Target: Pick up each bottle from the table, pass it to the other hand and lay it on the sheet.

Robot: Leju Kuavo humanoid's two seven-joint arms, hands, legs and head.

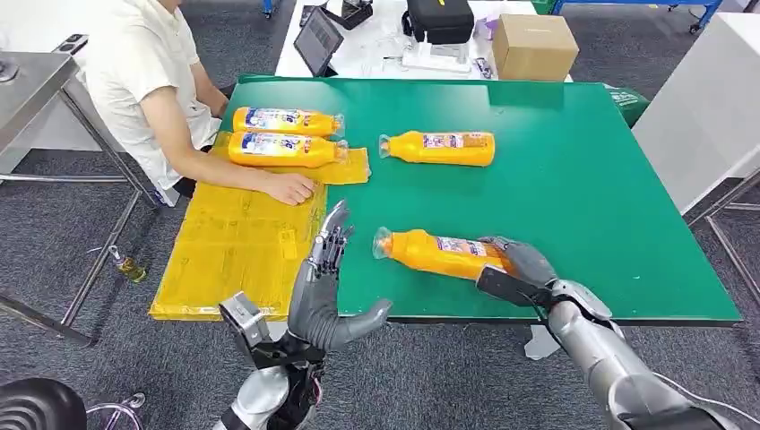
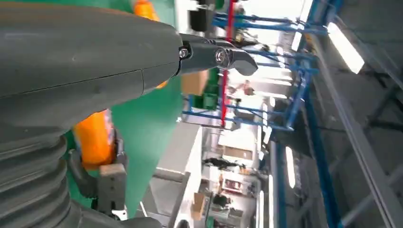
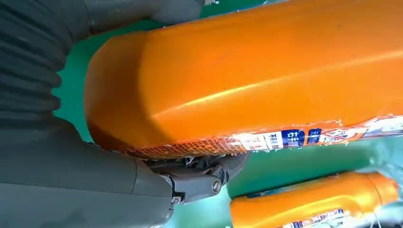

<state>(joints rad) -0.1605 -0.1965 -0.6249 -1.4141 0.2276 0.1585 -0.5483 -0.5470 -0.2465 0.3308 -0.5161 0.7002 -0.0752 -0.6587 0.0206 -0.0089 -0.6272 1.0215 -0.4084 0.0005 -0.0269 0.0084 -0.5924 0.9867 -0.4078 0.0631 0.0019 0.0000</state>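
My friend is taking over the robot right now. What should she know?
Right hand grips the base end of an orange bottle near the front edge of the green table.
Left hand is open, fingers apart, beside that bottle's cap end, holding nothing.
Done: two bottles lie on the yellow sheet, where a person's hand rests.
Left: pass the gripped bottle to the left hand and lay it on the sheet, then do the same with the far bottle on the table.
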